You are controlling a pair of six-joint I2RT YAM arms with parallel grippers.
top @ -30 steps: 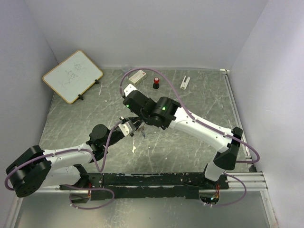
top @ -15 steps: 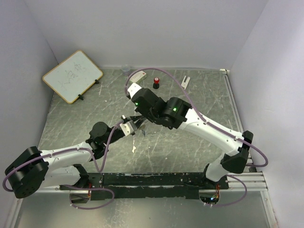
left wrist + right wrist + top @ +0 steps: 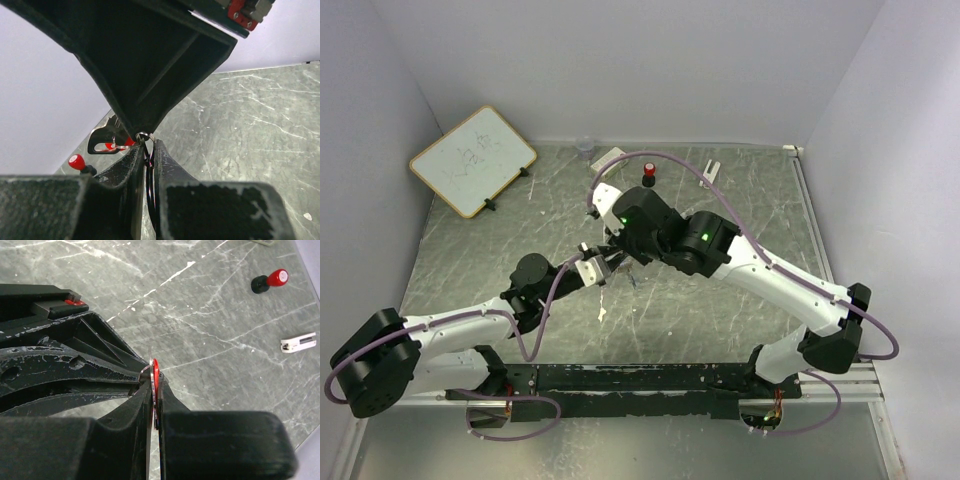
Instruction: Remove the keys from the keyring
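The table (image 3: 740, 200) is a grey, marbled sheet crossed with pale scratches, closed in by plain white walls at the back and on both sides. Seen from above, a whiteboard (image 3: 472, 160) leans at ten o'clock. At twelve o'clock, along the far edge, stand a small clear cup (image 3: 585, 147), too small to tell whether it holds anything, and a white strip (image 3: 610, 156). Just right of that are a black object with a red top (image 3: 648, 177) and a small white clip (image 3: 708, 172). A tiny pale piece (image 3: 603, 314) lies at six o'clock from the point where the arms meet; what it is cannot be told. The two arms meet tip to tip above the middle of the table, a little toward nine o'clock. The keyring (image 3: 144, 136) is a thin silvery wire loop, far smaller than either gripper, and it is held off the surface right at that meeting point. The left gripper (image 3: 149, 150) has its jaws drawn to a narrow slit, with the loop caught at their tips and something dark down in the gap. The right gripper (image 3: 155, 387) has its jaws pressed onto the red-headed key (image 3: 155, 371), seen edge-on beside a silvery blade and touching the wire loop. In the left wrist view more red shows at nine o'clock from the loop, partly hidden.
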